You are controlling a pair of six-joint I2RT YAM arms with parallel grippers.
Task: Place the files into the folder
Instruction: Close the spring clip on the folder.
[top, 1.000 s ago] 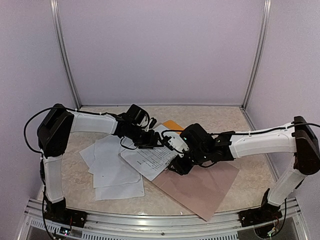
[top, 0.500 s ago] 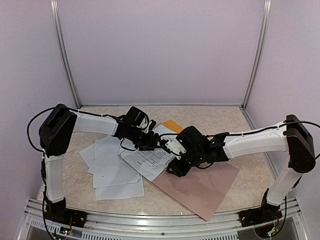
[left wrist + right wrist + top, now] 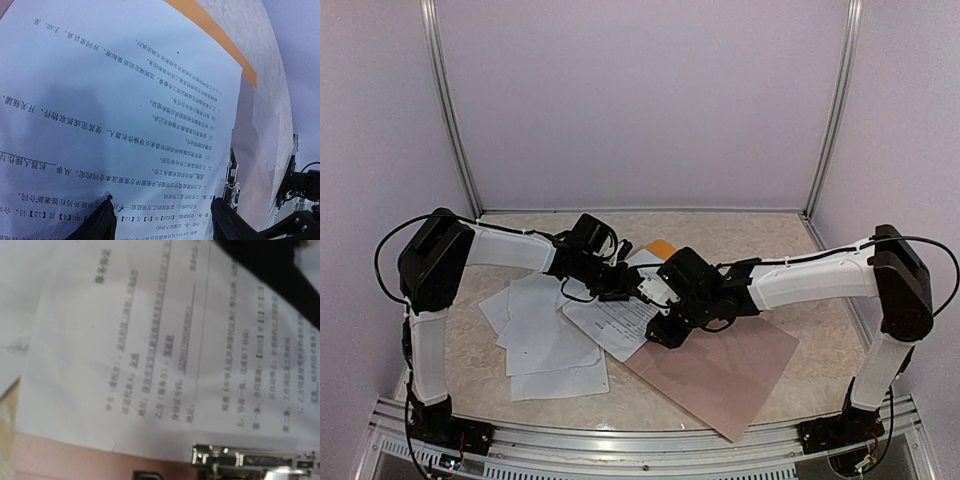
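The left arm [image 3: 515,247] holds its jaws spread just over the top sheet [image 3: 125,100], with nothing between them, apparently to keep the paper flat. The sheet lies partly over the folder [image 3: 215,36], whose orange edge peeks out beyond it, and partly over the board [image 3: 720,370]. The right arm [image 3: 800,283] reaches in low at the sheet's near edge, beside a metal clip [image 3: 240,460], likely to seat the paper there. Whether its jaws are spread or pinching cannot be told. More files [image 3: 545,345] lie on the desk [image 3: 770,240] to the left.
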